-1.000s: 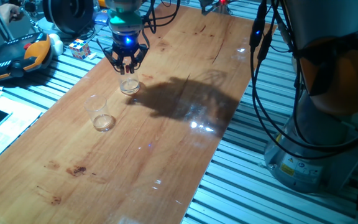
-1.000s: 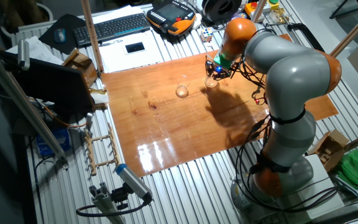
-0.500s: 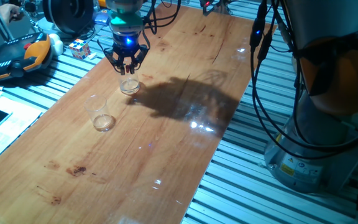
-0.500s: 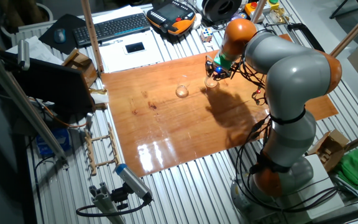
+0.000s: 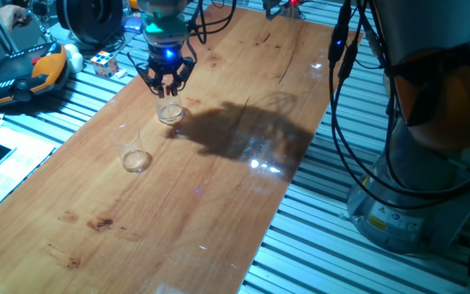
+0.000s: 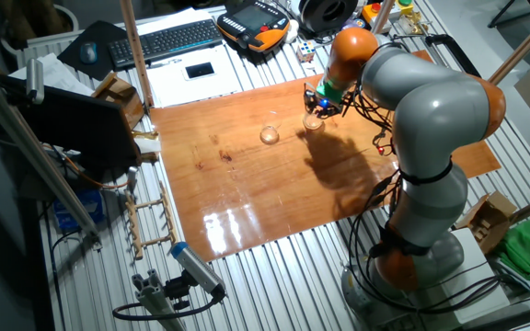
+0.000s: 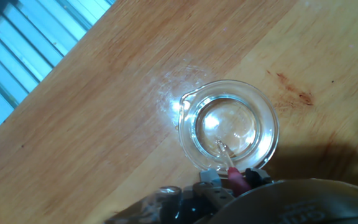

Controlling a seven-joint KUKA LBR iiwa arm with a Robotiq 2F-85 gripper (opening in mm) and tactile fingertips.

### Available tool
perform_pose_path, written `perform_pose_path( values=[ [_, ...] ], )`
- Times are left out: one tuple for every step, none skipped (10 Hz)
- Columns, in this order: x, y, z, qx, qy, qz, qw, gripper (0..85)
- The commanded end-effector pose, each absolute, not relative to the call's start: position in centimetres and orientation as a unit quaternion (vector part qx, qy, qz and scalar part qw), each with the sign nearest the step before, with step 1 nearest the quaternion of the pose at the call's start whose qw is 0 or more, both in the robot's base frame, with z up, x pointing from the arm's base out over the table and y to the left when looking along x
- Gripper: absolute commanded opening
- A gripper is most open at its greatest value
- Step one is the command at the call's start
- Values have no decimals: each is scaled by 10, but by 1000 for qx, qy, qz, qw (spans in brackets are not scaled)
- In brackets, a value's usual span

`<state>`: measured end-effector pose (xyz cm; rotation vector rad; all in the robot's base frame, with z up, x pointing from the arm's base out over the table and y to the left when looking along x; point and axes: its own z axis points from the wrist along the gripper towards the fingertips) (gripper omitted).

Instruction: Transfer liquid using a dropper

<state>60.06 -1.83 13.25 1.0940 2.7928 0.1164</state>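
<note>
From the hand camera I'm looking straight down into a clear glass (image 7: 229, 124) on the wooden table (image 7: 104, 93). The dropper (image 7: 227, 157) pokes out from my claw (image 7: 229, 180) at six o'clock, its clear tip inside the rim and its red bulb pinched between the fingers, so the claw is closed on it. Any liquid in the bottom is too faint for me to make out. In one fixed view, the claw (image 5: 167, 82) hangs directly above that glass (image 5: 170, 113). A second glass (image 5: 130, 149) stands at about seven o'clock from it, apart, nearer the table's left edge.
</note>
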Motion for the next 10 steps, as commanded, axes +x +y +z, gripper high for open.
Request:
perform_pose_path(
  values=[
    [600, -19, 132, 357, 931, 37, 71, 340],
    [601, -19, 133, 345, 935, 33, 71, 350],
    [600, -20, 133, 334, 940, 29, 71, 357],
    [600, -20, 133, 326, 942, 26, 71, 360],
    [599, -22, 133, 317, 946, 22, 70, 360],
    [599, -23, 134, 308, 949, 17, 70, 363],
    [598, -25, 134, 298, 952, 14, 68, 367],
    [598, -26, 134, 292, 954, 14, 67, 370],
    [597, -28, 134, 285, 956, 11, 67, 370],
    [596, -29, 134, 283, 957, 11, 67, 370]
  ],
)
